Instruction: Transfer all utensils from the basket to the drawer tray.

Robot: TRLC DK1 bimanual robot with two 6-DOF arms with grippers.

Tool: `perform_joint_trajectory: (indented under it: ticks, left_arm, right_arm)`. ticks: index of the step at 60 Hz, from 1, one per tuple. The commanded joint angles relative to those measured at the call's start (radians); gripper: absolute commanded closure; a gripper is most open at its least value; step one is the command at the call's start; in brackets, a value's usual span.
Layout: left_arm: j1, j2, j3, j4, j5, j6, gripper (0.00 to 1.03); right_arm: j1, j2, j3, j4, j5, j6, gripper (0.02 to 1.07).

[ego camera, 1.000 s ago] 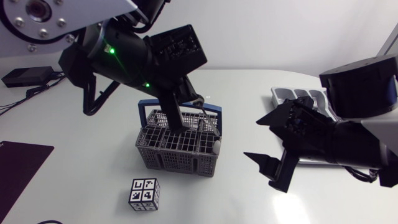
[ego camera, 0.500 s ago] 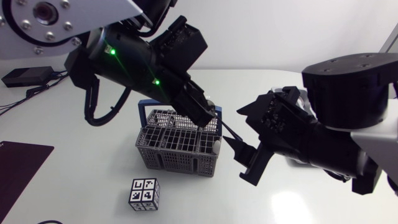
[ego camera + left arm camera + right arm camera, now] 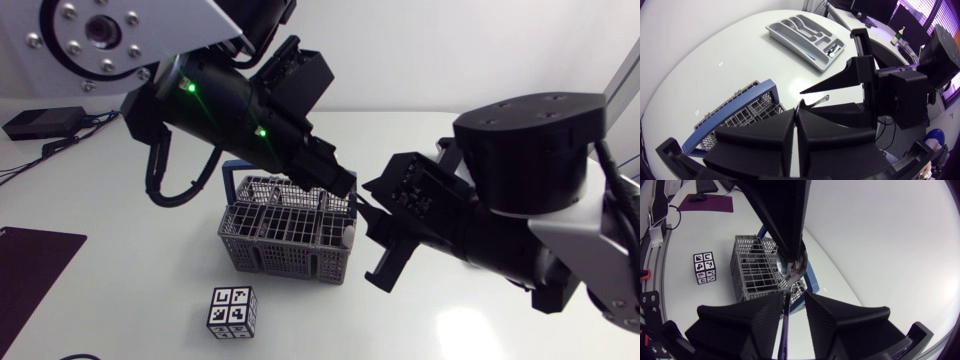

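My left gripper point(image 3: 338, 184) hangs above the grey wire basket point(image 3: 285, 238) and is shut on a metal spoon point(image 3: 792, 265), gripping it at the bowl. The spoon's handle point(image 3: 816, 102) sticks out toward my right arm. Around that handle stands my right gripper point(image 3: 792, 301), its fingers point(image 3: 747, 325) close together, with a gap still showing on one side. In the left wrist view the left gripper point(image 3: 796, 111) is pressed shut, and the grey drawer tray point(image 3: 805, 31) lies far across the table. The right arm hides the tray in the head view.
The basket has a blue handle frame point(image 3: 767, 90), and a rounded utensil end point(image 3: 348, 236) shows at its right corner. One small tray compartment holds a utensil point(image 3: 835, 49). A black-and-white marker cube point(image 3: 232, 312) stands in front of the basket. A dark mat point(image 3: 28, 272) lies at the left edge.
My left gripper turned above the basket with the spoon. My right arm swung left up to it, and its wide-open fingers narrowed around the spoon's handle.
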Motion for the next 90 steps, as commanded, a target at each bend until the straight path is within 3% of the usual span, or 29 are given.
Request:
perform_joint_trajectory:
  ticks: [1,12,19,38,46,62,74,90]
  left_arm:
    - [0.006,0.013,0.001,-0.013,0.015,-0.024,1.0]
    - [0.003,0.01,-0.001,-0.016,0.023,-0.024,1.0]
    - [0.006,0.005,-0.002,-0.016,0.027,-0.024,0.99]
    - [0.046,-0.019,0.044,-0.007,0.073,-0.047,0.45]
    - [0.074,-0.045,0.055,0.038,0.073,-0.061,0.41]
    - [0.104,-0.048,0.015,0.032,0.073,-0.016,0.38]
    - [0.064,-0.045,-0.113,0.022,0.073,0.165,0.38]
    - [0.011,-0.07,-0.257,0.05,0.073,0.304,0.38]
  right_arm:
    - [0.009,0.021,-0.016,0.019,0.019,0.0,0.9]
    - [0.008,0.035,-0.008,0.013,0.019,-0.003,1.01]
    - [0.006,0.035,-0.009,0.007,0.017,-0.003,1.01]
    - [0.002,0.026,-0.019,-0.041,-0.047,-0.003,1.01]
    - [-0.046,0.003,-0.036,-0.085,-0.122,-0.019,1.01]
    - [-0.383,-0.124,-0.032,-0.285,-0.458,-0.163,1.01]
    - [-0.701,-0.121,-0.014,-0.426,-0.684,-0.358,1.01]
    - [-1.058,0.031,0.029,-0.615,-0.831,-0.746,1.01]
